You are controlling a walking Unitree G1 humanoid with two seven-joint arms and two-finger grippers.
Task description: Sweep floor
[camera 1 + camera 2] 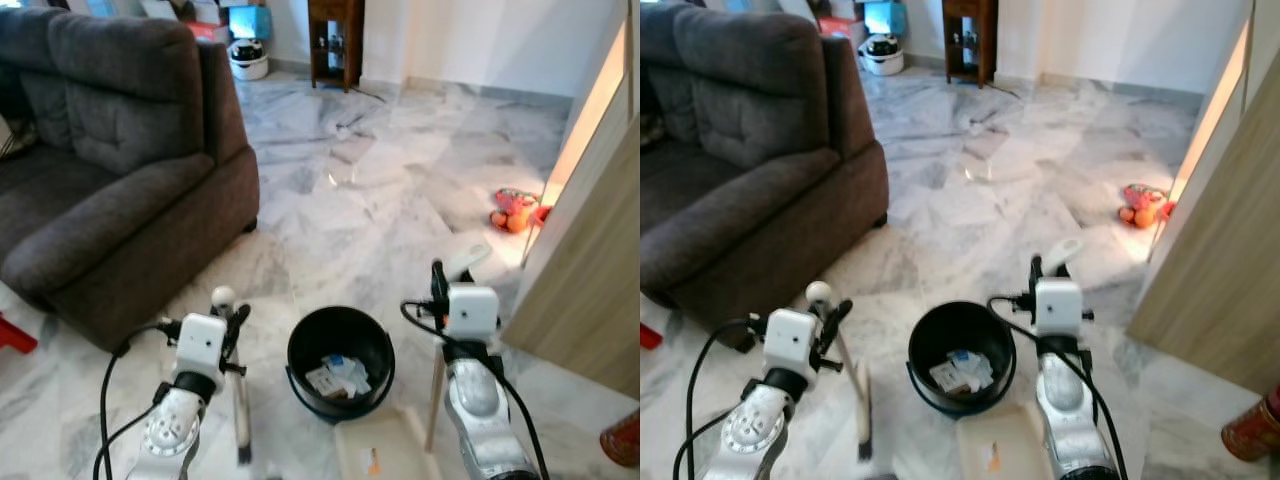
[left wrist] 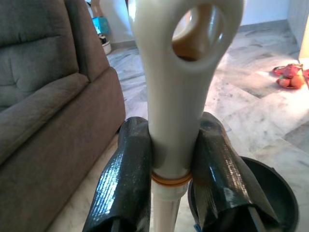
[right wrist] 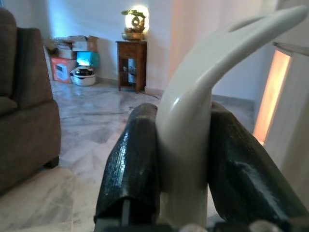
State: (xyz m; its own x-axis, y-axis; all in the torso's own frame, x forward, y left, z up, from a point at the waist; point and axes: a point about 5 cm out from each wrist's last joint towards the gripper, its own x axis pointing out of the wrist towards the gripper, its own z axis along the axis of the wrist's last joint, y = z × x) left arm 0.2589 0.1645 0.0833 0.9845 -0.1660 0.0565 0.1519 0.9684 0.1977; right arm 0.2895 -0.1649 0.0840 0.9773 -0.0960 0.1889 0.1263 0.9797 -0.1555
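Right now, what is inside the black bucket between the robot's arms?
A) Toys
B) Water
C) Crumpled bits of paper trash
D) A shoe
C: the black bucket on the marble floor holds white and bluish scraps of paper trash at its bottom.

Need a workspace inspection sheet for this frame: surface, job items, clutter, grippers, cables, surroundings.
Surface: marble floor, glossy, grey-veined.
Job's things: broom handle upright in left gripper; dustpan handle in right gripper, dustpan tray on the floor beside black bucket, which holds paper scraps.
Clutter: orange-red fruit near the door; red object at right edge.
Grippers: left gripper shut on broom handle; right gripper shut on dustpan handle.
Cables: black cables looped along both arms.
Surroundings: grey sofa left, wooden door right, small cabinet at the far wall.
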